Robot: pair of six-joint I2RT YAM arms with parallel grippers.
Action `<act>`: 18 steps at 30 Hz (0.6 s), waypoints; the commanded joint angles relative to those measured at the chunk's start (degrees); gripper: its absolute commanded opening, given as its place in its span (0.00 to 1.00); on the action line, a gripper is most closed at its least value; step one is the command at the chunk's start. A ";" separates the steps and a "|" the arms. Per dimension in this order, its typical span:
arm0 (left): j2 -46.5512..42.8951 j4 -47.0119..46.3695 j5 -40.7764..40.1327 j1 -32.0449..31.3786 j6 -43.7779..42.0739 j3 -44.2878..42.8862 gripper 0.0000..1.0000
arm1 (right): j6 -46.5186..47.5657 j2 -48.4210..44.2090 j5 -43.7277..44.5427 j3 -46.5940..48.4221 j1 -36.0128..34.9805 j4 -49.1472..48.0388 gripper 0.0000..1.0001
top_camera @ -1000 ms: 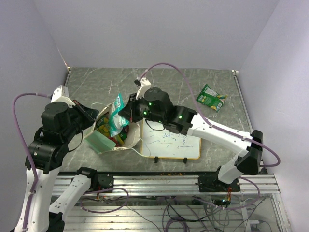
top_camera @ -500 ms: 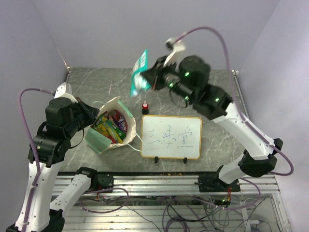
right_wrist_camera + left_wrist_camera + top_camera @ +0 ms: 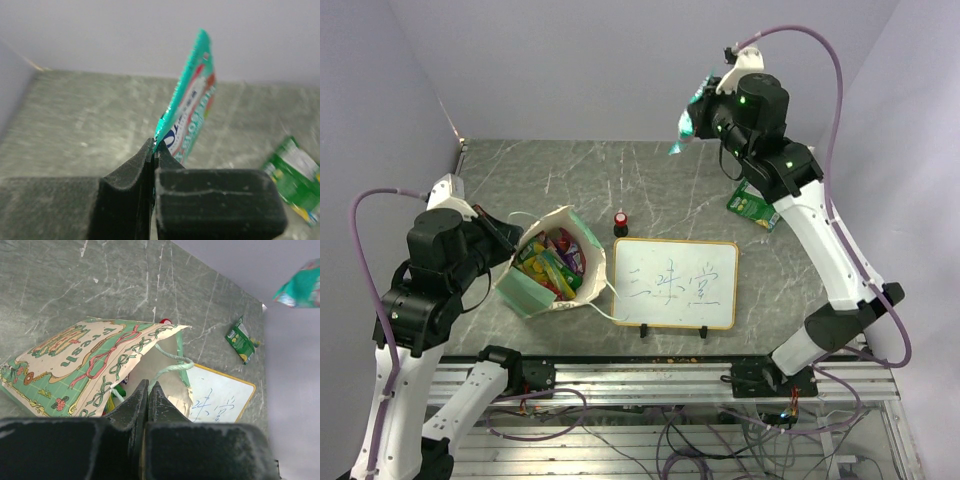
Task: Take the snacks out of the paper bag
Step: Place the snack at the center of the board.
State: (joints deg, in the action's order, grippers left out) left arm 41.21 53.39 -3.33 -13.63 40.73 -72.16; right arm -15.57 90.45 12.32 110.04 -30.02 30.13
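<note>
Moved: the right claw (image 3: 704,112) has been swung from over the paper bag (image 3: 524,292) up toward 1 o'clock, and the teal packet (image 3: 684,128) has been carried with it
Right claw: pressed together on one edge of the teal packet, which is held high above the tabletop (image 3: 540,175)
Left claw (image 3: 148,388): closed, seemingly pinched on the bag's rim at 9 o'clock
Snacks (image 3: 552,262): several are left in the bag; one green packet (image 3: 757,205) is laid at 2 o'clock
Risk: the thin edge pinch could be lost mid-swing, or the packet released from this height could be bounced off the tabletop
Bag risk: its mouth could be collapsed if the rim is slipped
</note>
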 commanded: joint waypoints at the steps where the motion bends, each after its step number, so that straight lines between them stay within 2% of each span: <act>1: -0.03 -2.12 1.17 0.29 -0.18 -0.70 0.07 | 0.41 -1.50 -0.71 -7.42 7.78 -1.47 0.00; 8: 1.79 -1.66 2.84 0.27 0.74 0.04 0.07 | -1.34 -1.15 -3.90 -19.99 20.16 -4.76 0.00; 14: 4.63 -1.56 2.81 0.27 -1.61 -0.87 0.07 | -4.23 3.12 -5.53 -24.16 25.96 -10.36 0.00; 18: 5.86 -1.22 2.59 0.27 -3.58 -1.34 0.07 | -8.36 7.22 -10.19 -24.68 29.94 -14.04 0.00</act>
State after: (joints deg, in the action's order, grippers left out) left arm 46.24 53.39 -2.13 -13.63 39.79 -72.16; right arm -19.46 94.72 7.03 85.54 -3.05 24.56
